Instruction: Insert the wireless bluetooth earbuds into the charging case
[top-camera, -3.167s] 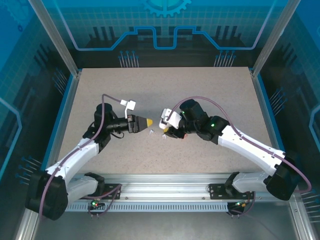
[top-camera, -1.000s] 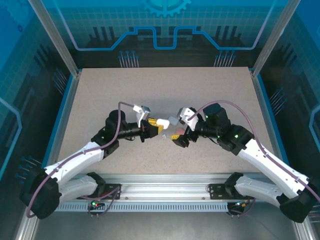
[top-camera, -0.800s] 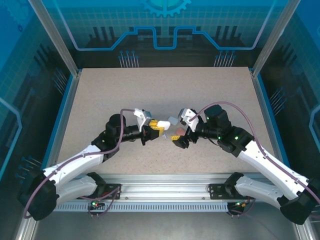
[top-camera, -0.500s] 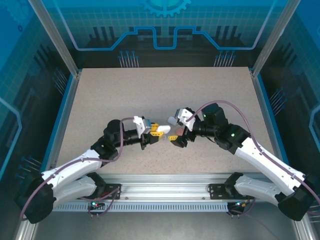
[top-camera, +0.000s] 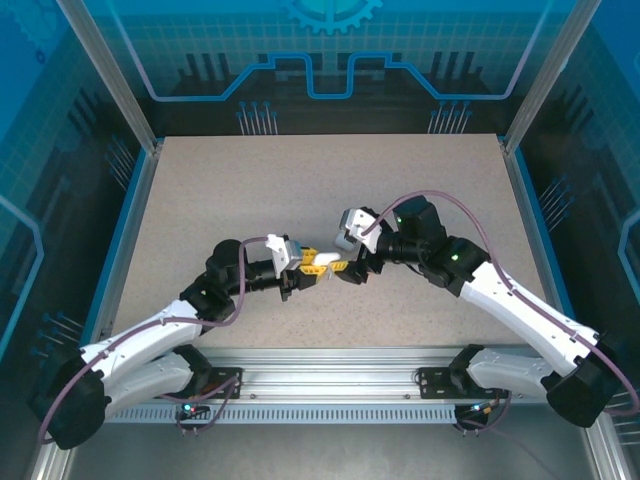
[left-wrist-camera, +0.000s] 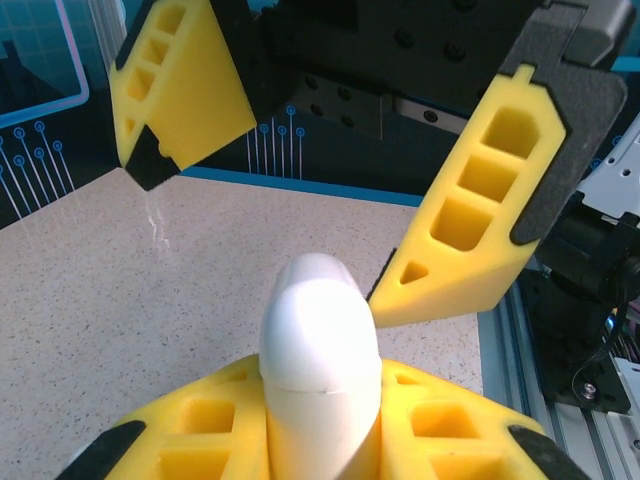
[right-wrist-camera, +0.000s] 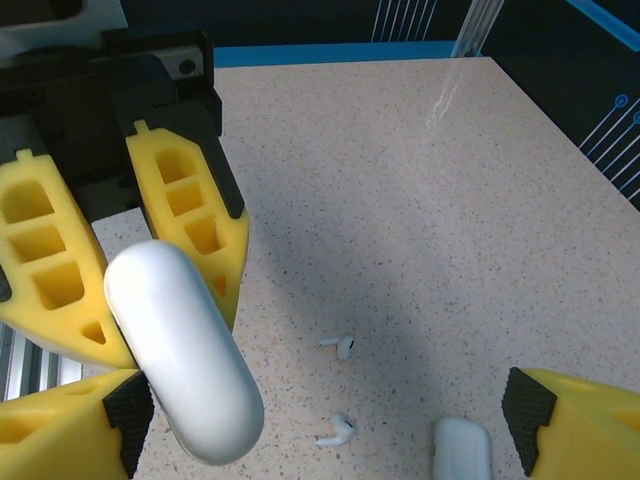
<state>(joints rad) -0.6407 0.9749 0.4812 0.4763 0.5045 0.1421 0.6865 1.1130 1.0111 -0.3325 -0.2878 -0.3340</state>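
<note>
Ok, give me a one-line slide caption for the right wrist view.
Left gripper clamps a white case; two white earbuds lie loose on the speckled table nearby.

Speckled tan table (top-camera: 300, 180) under the yellow fingers (top-camera: 312, 262), blue wall (top-camera: 320, 60) with line patterns far behind them, silver metal rail (top-camera: 330, 365) on their near side, grey posts (top-camera: 112, 75) out at the corners.

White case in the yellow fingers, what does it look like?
The white case is a smooth, glossy pebble with a thin seam, lid shut. The left end effector clamps it between yellow fingers, rounded end poking out above the table, between the right end effector's open fingers.
</note>
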